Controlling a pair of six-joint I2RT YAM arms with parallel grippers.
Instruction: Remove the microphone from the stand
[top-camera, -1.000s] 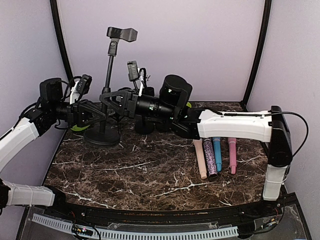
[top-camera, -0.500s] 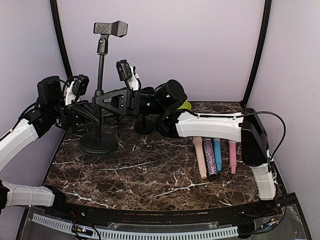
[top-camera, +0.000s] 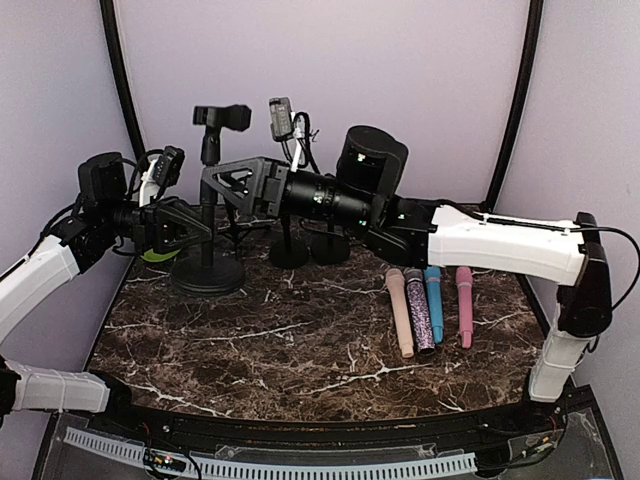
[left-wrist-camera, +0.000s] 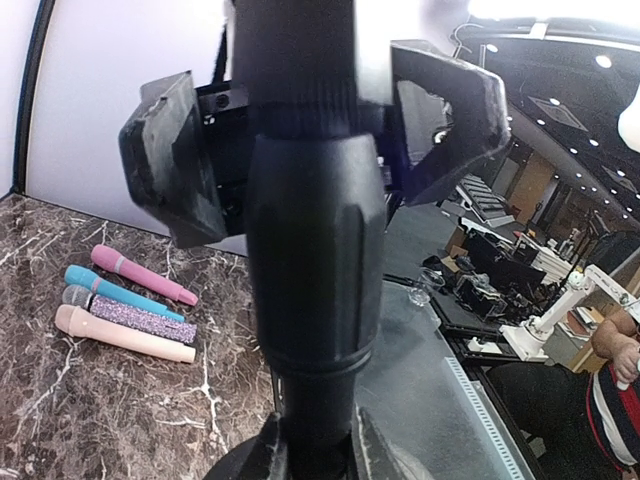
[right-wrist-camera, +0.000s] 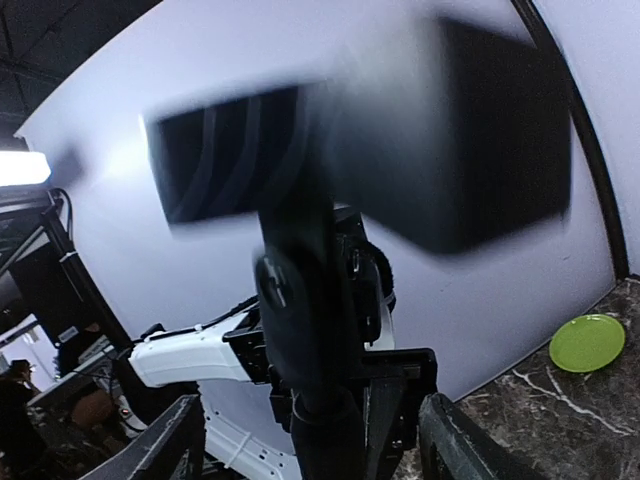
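Note:
The black stand (top-camera: 207, 272) is upright at the table's left, and its clip (top-camera: 222, 117) on top holds nothing. My left gripper (top-camera: 198, 228) is shut on the stand's lower pole (left-wrist-camera: 315, 300), with its fingertips (left-wrist-camera: 270, 455) pressed on either side. Higher up, my right gripper (top-camera: 215, 183) is open, its fingers (right-wrist-camera: 460, 445) apart on both sides of the pole (right-wrist-camera: 310, 330) below the blurred clip (right-wrist-camera: 360, 140). Several microphones (top-camera: 432, 308), cream, glitter, blue and pink, lie side by side on the table at the right (left-wrist-camera: 130, 310).
A green plate (top-camera: 152, 256) lies under my left arm near the back wall (right-wrist-camera: 587, 342). Two dark round bases (top-camera: 290, 255) stand behind my right arm. The marble table's front edge (top-camera: 320, 420) runs along the bottom.
My right gripper has opened off the pole and its arm has shifted right. The stand went from tilted to upright, and its clip now sits lower. My left gripper kept its hold.

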